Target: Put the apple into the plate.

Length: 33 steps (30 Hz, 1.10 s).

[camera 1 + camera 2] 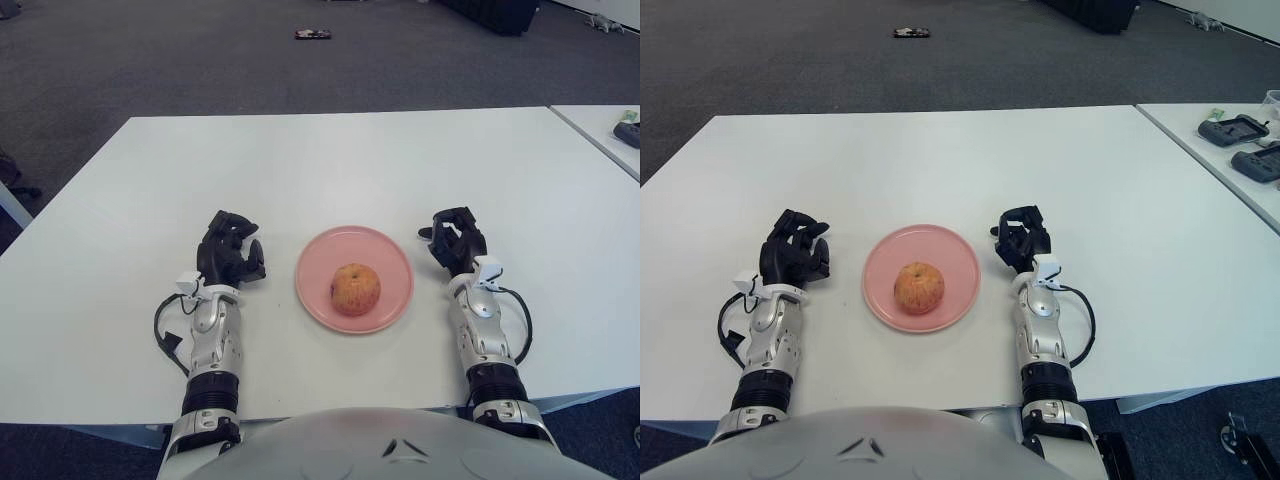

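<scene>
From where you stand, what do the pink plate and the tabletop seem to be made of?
The plate looks like smooth plastic or glazed ceramic: uniform pink with a soft sheen, which one I cannot tell. The table appears to be matte white laminate, flat and evenly coloured with little glare. The apple on the plate looks real, its skin mottled.

- Left robot hand (230, 252) and right robot hand (456, 240): black, multi-fingered.
- Silver forearms (212, 345), ribbed black cuffs.
- Black cables (163, 330) loop beside the wrists.
- Grey rounded torso (400, 447).
</scene>
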Motion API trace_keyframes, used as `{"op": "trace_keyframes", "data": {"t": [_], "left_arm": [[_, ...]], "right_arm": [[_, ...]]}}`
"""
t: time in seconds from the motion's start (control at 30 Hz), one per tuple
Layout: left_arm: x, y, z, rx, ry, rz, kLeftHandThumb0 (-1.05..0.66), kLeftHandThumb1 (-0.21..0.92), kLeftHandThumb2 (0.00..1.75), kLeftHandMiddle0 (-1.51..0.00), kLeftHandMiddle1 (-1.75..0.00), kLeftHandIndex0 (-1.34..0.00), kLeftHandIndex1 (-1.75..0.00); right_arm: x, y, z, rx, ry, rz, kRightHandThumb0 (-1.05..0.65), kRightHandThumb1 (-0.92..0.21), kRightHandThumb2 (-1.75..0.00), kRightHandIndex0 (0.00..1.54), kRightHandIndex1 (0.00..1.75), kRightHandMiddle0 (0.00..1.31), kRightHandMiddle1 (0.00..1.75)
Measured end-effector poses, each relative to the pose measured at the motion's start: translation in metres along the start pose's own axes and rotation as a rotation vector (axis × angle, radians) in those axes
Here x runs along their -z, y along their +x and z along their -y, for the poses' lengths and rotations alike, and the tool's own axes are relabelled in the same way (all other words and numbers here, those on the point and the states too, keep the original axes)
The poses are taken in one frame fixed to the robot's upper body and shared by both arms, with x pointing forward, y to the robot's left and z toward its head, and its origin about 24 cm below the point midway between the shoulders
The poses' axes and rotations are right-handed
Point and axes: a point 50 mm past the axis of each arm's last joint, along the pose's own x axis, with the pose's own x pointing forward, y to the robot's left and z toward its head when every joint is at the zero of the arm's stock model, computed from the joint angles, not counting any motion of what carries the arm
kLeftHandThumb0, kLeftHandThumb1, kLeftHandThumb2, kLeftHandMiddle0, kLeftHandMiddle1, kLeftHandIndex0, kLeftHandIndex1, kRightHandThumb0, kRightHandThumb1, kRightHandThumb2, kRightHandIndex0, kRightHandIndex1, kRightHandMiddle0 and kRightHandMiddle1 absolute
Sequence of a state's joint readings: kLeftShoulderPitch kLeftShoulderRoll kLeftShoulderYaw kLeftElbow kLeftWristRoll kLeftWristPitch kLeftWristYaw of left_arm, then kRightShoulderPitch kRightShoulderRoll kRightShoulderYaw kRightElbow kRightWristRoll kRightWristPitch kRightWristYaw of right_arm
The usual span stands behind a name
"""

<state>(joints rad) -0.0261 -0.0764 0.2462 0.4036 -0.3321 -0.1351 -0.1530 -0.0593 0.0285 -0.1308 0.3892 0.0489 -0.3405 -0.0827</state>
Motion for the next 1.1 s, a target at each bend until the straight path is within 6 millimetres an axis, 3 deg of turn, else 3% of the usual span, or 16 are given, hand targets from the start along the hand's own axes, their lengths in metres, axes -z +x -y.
{"op": "trace_keyframes", "data": {"t": [1.1], "left_arm": [[0.000, -0.001, 0.001, 0.022, 0.097, -0.006, -0.01, -0.08, 1.75, -0.93, -1.75, -0.71, -1.65]], "right_arm": [[0.003, -0.015, -0.005, 0.103, -0.042, 0.048, -0.39, -0.65, -0.90, 0.65, 1.34, 0.36, 1.75]]}}
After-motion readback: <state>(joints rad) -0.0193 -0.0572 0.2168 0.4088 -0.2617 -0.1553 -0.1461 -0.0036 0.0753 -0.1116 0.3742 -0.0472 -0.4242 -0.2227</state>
